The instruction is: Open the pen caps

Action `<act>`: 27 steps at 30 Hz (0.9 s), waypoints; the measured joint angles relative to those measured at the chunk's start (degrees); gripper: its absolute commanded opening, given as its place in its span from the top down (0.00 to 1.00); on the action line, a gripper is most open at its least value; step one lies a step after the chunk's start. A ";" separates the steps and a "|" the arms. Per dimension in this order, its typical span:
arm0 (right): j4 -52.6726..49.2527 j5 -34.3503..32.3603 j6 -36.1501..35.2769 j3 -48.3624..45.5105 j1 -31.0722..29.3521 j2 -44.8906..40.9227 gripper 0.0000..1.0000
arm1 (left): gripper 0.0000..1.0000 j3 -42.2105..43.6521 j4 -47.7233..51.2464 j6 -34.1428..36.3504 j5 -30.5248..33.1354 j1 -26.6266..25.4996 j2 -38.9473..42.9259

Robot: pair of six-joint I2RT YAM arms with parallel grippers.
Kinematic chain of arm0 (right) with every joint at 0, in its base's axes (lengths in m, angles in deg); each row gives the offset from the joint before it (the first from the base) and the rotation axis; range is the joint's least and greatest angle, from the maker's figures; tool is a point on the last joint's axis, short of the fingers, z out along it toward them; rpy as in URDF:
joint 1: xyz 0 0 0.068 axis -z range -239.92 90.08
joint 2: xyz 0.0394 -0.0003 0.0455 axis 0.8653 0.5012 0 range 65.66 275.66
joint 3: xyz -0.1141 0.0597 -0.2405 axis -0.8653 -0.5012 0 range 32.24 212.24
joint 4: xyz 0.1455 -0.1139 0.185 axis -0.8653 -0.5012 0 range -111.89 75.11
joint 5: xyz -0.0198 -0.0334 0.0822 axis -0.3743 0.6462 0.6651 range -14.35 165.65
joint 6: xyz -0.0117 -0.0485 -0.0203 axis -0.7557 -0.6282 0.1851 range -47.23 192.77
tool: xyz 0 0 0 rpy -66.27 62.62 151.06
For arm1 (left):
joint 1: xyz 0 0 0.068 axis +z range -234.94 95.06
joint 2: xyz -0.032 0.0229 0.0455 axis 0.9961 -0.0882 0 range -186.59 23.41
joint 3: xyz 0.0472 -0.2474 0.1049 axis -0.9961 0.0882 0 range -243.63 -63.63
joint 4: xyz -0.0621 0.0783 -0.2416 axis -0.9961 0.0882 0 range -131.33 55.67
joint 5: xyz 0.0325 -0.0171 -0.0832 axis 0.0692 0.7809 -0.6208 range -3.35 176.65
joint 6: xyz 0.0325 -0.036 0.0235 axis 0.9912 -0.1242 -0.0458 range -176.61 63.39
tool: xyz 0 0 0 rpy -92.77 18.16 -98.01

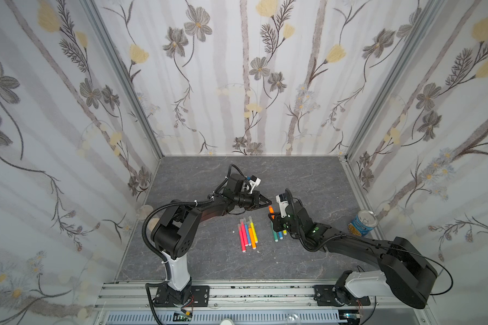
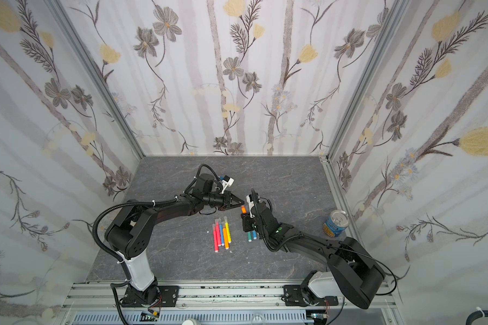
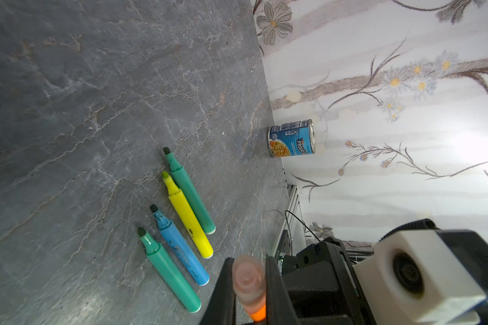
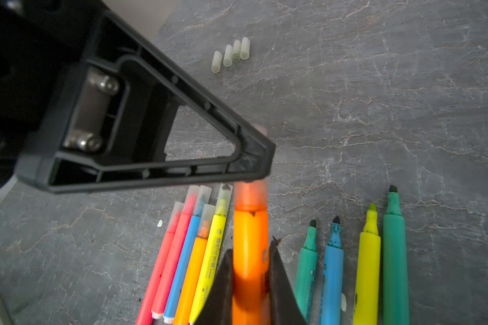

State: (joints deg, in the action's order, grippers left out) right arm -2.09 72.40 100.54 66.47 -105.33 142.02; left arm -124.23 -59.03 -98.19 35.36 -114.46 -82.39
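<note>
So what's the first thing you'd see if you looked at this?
Two black robot claws meet mid-table: the right gripper holds an orange pen by its barrel while the left gripper pinches its cap. Beneath them, five capped pens and four uncapped pens lie on the grey table. A soup can stands near the right-hand wall.

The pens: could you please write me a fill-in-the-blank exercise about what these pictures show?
The right gripper is shut on the ____ pen. The left gripper pinches that pen's ____. ____ loose caps lie in a row on the table. ____ capped pens lie side by side.
Missing words: orange; cap; four; five.
</note>
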 measured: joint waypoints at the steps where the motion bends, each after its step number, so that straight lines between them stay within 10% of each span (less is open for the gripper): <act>1: 0.09 0.13 0.00 -0.46 -0.22 -0.17 1.00 | 1.00 0.37 0.00 0.07 0.39 0.55 0.02; 6: -5.70 0.28 0.22 -2.43 -0.98 -0.92 1.00 | 1.00 1.42 -0.63 1.57 12.83 5.03 0.02; 15: -7.08 -0.13 0.26 -2.51 -1.07 -1.81 1.00 | 1.00 1.66 -0.90 2.14 15.63 7.45 0.74; 21: -7.61 -0.13 0.15 -0.15 0.33 -3.10 1.00 | 0.01 4.26 -3.13 0.96 14.01 7.30 5.07; 27: -7.58 0.83 -1.31 3.34 2.80 -2.49 1.00 | 0.00 10.51 -12.07 -3.10 12.81 5.86 11.96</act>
State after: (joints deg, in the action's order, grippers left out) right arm -9.67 73.23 99.23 69.82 -102.53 139.52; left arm -113.72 -71.09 -101.29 48.17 -108.60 -70.43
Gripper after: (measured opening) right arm 0.139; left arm 0.999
